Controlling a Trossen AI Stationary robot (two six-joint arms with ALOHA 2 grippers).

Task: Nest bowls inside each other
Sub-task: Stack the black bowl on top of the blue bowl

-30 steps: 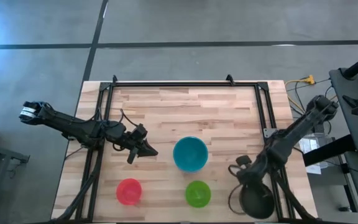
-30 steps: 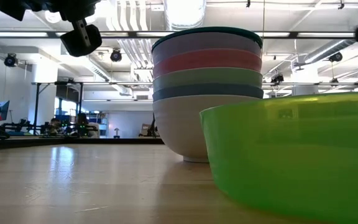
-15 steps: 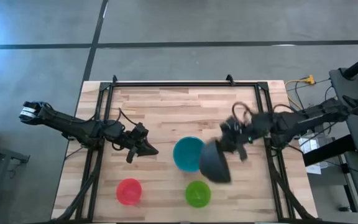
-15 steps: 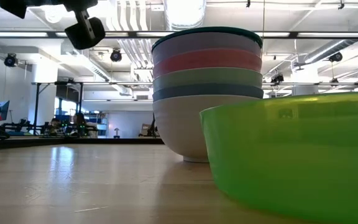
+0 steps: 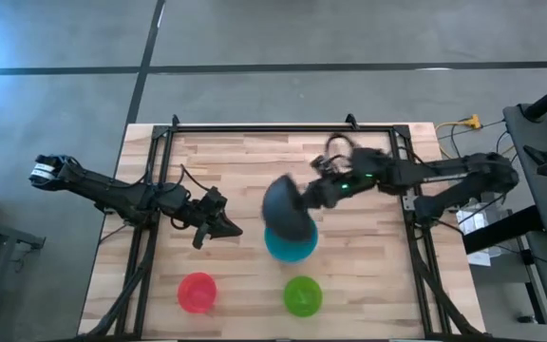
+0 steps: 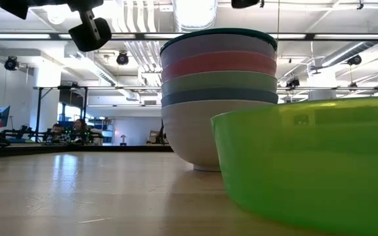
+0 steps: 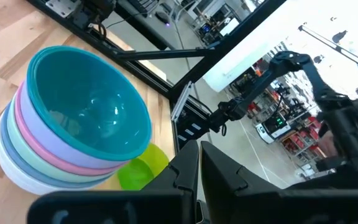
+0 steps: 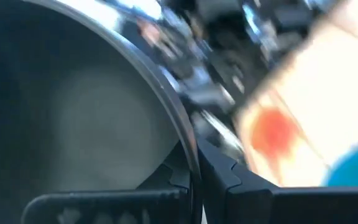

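A stack of nested bowls with the teal one on top (image 5: 292, 247) (image 7: 86, 118) (image 6: 218, 98) stands on its white bottom bowl at mid-table. The red bowl (image 5: 197, 292) and the bright green bowl (image 5: 302, 295) (image 6: 314, 164) stand apart on the table near its near edge. My right gripper (image 5: 313, 193) (image 8: 194, 163) is shut on the black bowl (image 5: 286, 211), which hovers over the stack. My left gripper (image 5: 224, 228) (image 7: 199, 163) is shut and empty, in the air left of the stack. My right gripper pinches the black bowl's rim (image 8: 188, 146), one finger inside the bowl and one outside. It comes from the table's right side. The bowl is lifted clear and tilted, its dark outer wall (image 5: 281, 204) showing from above, over the teal bowl.
A black frame (image 5: 283, 126) runs along the table's far edge and down both sides. Bare wood lies between the stack and the far edge. Beyond the table, the low view shows a large room with lights and equipment.
My right gripper has lifted the black bowl off the table's near right corner and carried it up and toward the left and far side, until it hangs over the stack. The bowl has tipped on the way.
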